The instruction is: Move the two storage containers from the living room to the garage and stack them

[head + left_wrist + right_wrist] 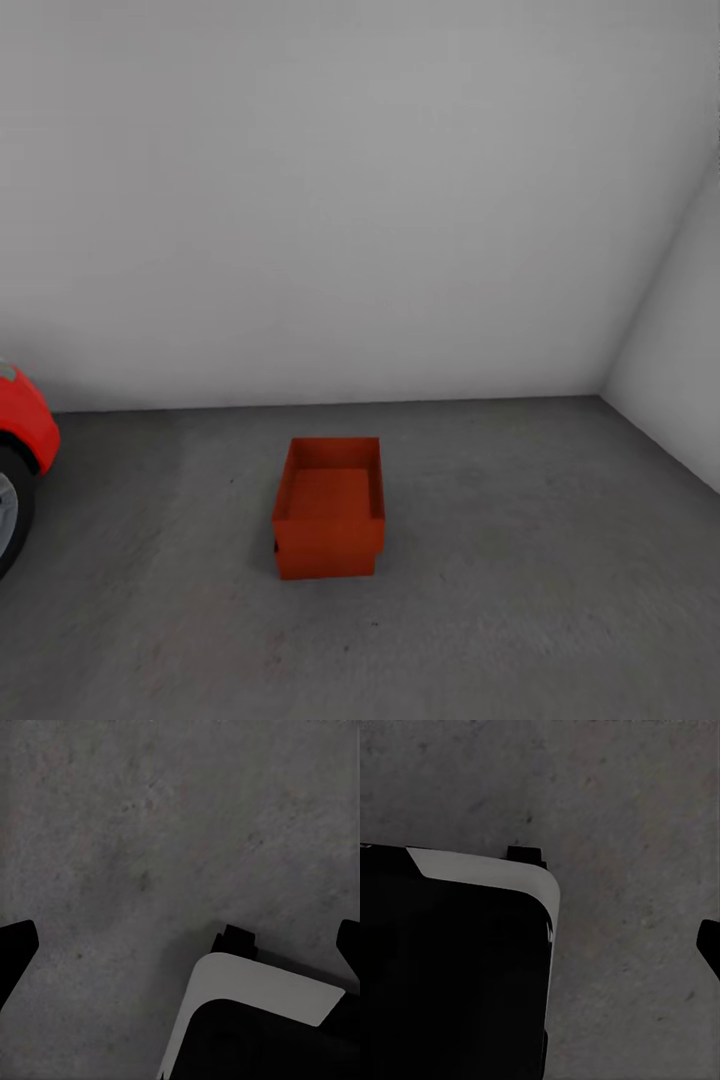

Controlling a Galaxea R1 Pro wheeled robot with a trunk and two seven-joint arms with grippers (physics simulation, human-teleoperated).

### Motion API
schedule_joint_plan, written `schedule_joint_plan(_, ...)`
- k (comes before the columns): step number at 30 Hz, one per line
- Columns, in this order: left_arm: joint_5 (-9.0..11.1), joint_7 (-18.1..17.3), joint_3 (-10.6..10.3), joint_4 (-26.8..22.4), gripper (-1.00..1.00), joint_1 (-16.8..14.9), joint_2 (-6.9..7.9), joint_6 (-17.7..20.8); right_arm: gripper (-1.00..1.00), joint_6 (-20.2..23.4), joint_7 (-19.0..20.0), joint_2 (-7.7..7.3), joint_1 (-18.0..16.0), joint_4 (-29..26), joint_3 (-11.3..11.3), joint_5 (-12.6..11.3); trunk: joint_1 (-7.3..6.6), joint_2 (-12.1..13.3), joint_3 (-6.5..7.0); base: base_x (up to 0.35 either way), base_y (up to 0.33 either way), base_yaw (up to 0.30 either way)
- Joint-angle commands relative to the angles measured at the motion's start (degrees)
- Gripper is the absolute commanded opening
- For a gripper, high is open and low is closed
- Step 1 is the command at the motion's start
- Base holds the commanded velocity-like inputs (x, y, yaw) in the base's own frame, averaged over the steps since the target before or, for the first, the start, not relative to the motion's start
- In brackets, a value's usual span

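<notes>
You had one or two orange-red storage containers [329,507] on the grey concrete floor [520,560] of the garage, near the white back wall [350,200], well apart from the red car [22,440] at your left. Your left pincer [180,945] hung wide open over bare concrete. Whether your right pincer [709,945] was open, I could not tell.

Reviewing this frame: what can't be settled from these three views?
- Car: cut off by the head view's left edge.
- Bin or bins: one bin or two nested cannot be told.
- Left fingers: dark tips at the frame edges, wide apart.
- Right fingers: one tip shows; state unclear.
</notes>
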Motion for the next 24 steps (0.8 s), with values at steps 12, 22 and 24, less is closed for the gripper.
schedule_joint_plan(12,0.62,0.14,-0.54,0.05,1.0,-0.03,-0.2,-0.02,1.0,-0.29,-0.3,0.01,-0.08,0.2,0.08,0.55,0.0,-0.04,1.06,0.0,0.0,0.0)
schedule_joint_plan(22,0.68,0.11,-0.48,0.05,1.0,-0.04,-0.4,-0.02,1.0,-0.29,-0.3,0.01,-0.08,0.15,0.08,0.53,0.0,-0.04,1.98,0.0,0.0,0.0)
schedule_joint_plan(24,0.7,0.13,-0.49,0.05,1.0,-0.04,-0.41,-0.01,1.0,-0.29,-0.3,-0.02,-0.08,0.14,0.08,0.53,0.0,-0.04,2.17,0.0,0.0,0.0)
